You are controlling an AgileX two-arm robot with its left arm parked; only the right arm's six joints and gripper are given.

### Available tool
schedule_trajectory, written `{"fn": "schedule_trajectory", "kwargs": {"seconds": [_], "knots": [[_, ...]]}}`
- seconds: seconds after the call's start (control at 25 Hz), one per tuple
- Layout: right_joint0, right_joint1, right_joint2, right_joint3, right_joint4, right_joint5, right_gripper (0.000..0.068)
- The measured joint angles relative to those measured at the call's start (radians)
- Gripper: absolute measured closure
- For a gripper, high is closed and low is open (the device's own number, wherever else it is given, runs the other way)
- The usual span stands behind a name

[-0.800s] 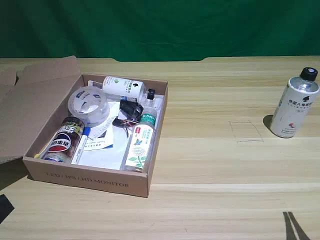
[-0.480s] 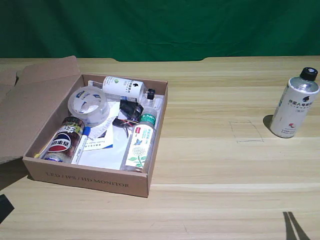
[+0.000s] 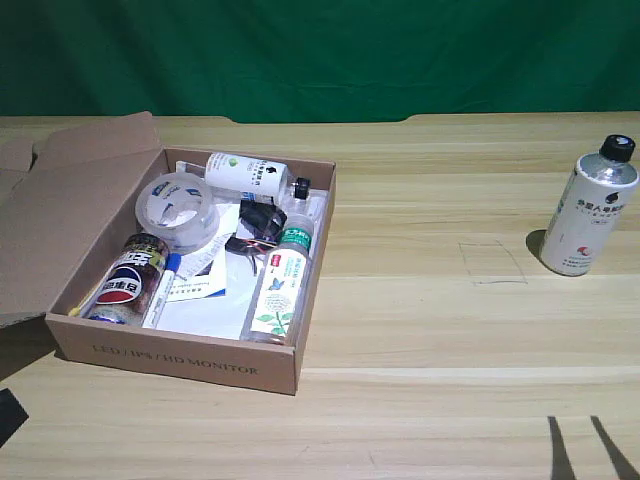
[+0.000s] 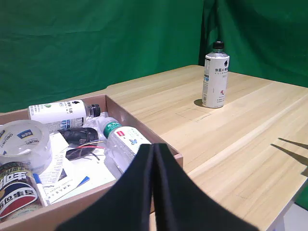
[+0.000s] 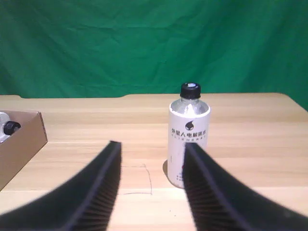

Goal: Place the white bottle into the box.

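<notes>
Currently the right gripper (image 5: 151, 185) is spread wide and empty, short of the white bottle (image 5: 189, 136), presumably lining up a side grasp. Bottle stands upright near the counter (image 3: 430, 330) edge at the exterior view's right, well apart from the box (image 3: 318, 268), already crowded.

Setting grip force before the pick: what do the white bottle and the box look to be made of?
The white bottle: probably plastic, with a smooth white printed sleeve, clear glossy shoulder and black ribbed screw cap; it may give under a hard squeeze. The box: matte brown cardboard, judging by its folded flap and thin raw edges. The right hand is open.
</notes>
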Motion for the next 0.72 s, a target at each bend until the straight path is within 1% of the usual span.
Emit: {"fn": "schedule_trajectory", "kwargs": {"seconds": [0.04,0.16,0.2,0.28,0.6,0.72], "knots": [[0.000,0.023,0.000,0.000,0.000,0.017,0.0284],[0.000,0.090,-0.005,0.001,-0.034,0.035,0.0069],[0.000,0.115,-0.011,0.001,-0.046,0.034,0.0038],[0.000,0.173,-0.036,0.003,-0.056,0.022,0.0006],[0.000,0.487,-0.204,0.008,-0.058,0.014,0.0004],[0.000,0.599,-0.262,0.008,-0.061,0.052,0.0004]]}}
